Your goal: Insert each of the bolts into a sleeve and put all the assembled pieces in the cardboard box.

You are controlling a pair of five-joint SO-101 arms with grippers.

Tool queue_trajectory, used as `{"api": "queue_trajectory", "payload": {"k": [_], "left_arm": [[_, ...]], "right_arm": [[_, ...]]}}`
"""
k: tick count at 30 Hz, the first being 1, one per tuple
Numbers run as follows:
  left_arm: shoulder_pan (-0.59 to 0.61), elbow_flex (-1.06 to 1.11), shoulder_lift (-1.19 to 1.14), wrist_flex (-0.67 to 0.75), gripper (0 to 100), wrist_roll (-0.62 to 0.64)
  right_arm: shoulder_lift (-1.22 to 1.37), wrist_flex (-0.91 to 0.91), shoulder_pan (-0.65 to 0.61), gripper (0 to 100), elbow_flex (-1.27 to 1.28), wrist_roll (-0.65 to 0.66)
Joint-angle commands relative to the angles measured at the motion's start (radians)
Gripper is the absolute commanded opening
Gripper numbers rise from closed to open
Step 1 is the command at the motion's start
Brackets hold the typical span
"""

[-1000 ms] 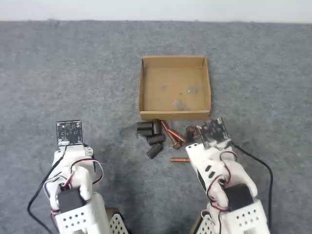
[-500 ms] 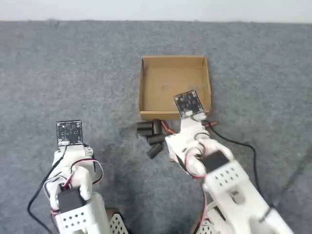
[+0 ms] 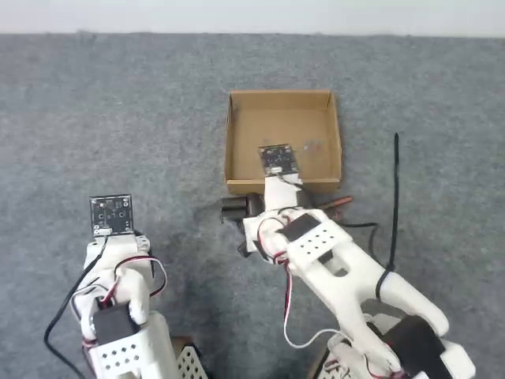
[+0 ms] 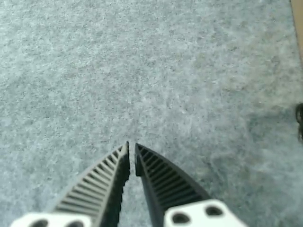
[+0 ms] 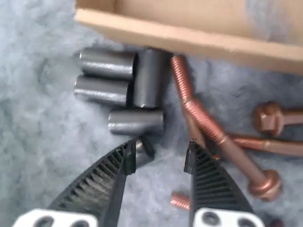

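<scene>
Several dark grey sleeves [image 5: 136,122] lie in a cluster just outside the near wall of the cardboard box [image 5: 189,41]. Copper bolts [image 5: 226,145] lie crossed beside them, and a short one [image 5: 180,201] rests close to my fingers. My right gripper [image 5: 161,149] hangs open over the pile, one fingertip [image 5: 129,152] touching or overlapping a sleeve [image 5: 143,148]. From above, the right arm [image 3: 316,245] covers most of the pile; parts of several sleeves [image 3: 235,207] and a bolt [image 3: 341,203] stick out. My left gripper [image 4: 131,146] is shut over bare carpet.
The cardboard box [image 3: 233,142] stands open behind the pile on the grey carpet, with nothing but marks on its floor. The left arm [image 3: 118,284] sits at the near left, well away from the parts. A dark sleeve end [image 4: 300,124] shows at the left wrist view's edge.
The right arm has swung from the near right forward and left over the sleeves and bolts, now covering most of them. The left arm has not moved.
</scene>
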State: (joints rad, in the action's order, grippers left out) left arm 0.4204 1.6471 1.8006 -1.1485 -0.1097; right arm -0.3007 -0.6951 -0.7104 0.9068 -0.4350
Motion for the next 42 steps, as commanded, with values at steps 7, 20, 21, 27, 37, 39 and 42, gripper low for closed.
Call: {"api": "queue_trajectory", "payload": {"k": [7, 20, 21, 27, 37, 39, 42], "left_arm": [[0.0, -0.004, 0.02, 0.026, 2, -0.005], [0.0, -0.004, 0.02, 0.026, 2, -0.005], [0.0, -0.004, 0.02, 0.026, 2, -0.005], [0.005, -0.004, 0.02, 0.026, 2, -0.005], [0.006, -0.004, 0.02, 0.023, 2, -0.006], [0.006, -0.004, 0.02, 0.023, 2, -0.006], [0.006, -0.004, 0.02, 0.021, 2, -0.006]], "right_arm": [[0.019, -0.044, -0.102, 15.8, -0.092, -0.015], [0.262, -0.041, -0.107, 15.9, -0.219, -0.011], [0.263, -0.041, -0.107, 15.9, -0.219, -0.011], [0.262, -0.085, -0.125, 15.8, -0.219, -0.005], [0.263, -0.174, -0.171, 15.8, -0.219, 0.15], [0.262, -0.196, -0.17, 15.8, -0.219, 0.183], [0.223, -0.234, -0.165, 15.8, -0.219, 0.219]]}}
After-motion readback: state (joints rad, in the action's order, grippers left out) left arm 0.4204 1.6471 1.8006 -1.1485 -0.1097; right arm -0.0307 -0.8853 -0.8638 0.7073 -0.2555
